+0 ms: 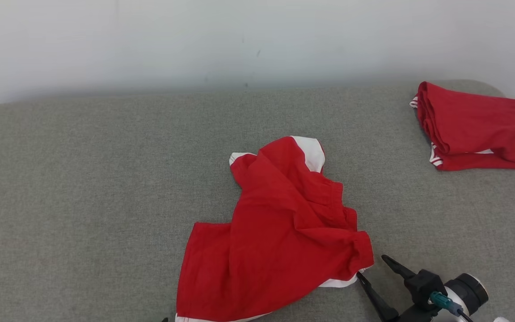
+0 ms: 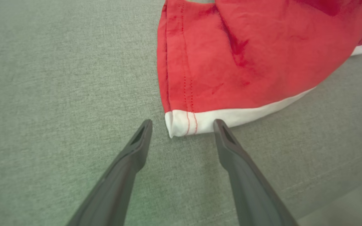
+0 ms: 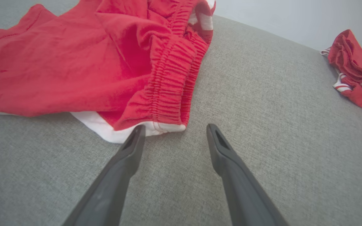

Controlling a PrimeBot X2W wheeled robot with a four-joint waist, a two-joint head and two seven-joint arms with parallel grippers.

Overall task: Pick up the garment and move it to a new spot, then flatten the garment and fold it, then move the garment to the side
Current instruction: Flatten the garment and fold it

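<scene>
One crumpled garment (image 1: 280, 232) — long axis near-left to far-right.

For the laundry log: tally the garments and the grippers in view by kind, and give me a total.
crumpled red garment: 1
folded red garment: 1
grippers, both open: 2, the left gripper and the right gripper
Total: 4

Crumpled red garment (image 1: 280, 228), right end effector (image 1: 371, 265) beside
</scene>
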